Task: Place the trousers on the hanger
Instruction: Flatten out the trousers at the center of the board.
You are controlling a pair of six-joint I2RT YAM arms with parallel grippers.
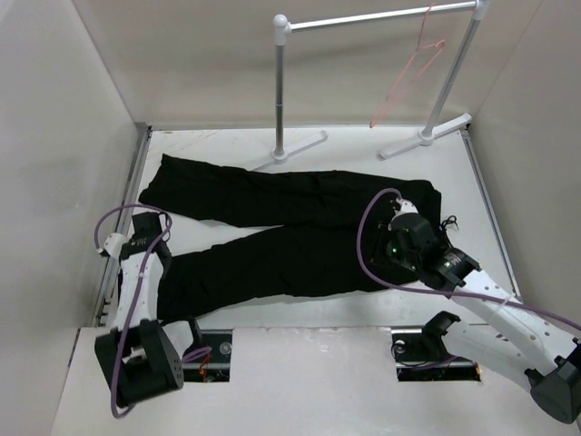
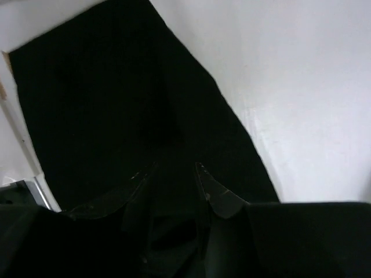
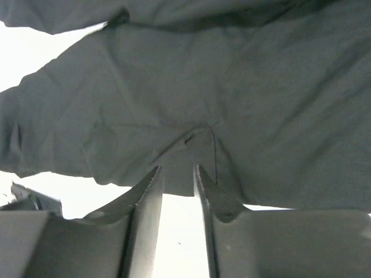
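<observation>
puckered trousers [image 3: 243, 87] edge at the right end effector [image 3: 177, 168] tips

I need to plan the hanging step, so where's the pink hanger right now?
In the top view, the hanger hangs from the rail at the far right, beyond the trousers spread on the table.

The left pincer [image 2: 174, 168] was lost against the black trousers [image 2: 104, 104] — gripping or not, unclear. The right pincer [image 3: 177, 169] was no clearer — trousers ran off its view.
</observation>
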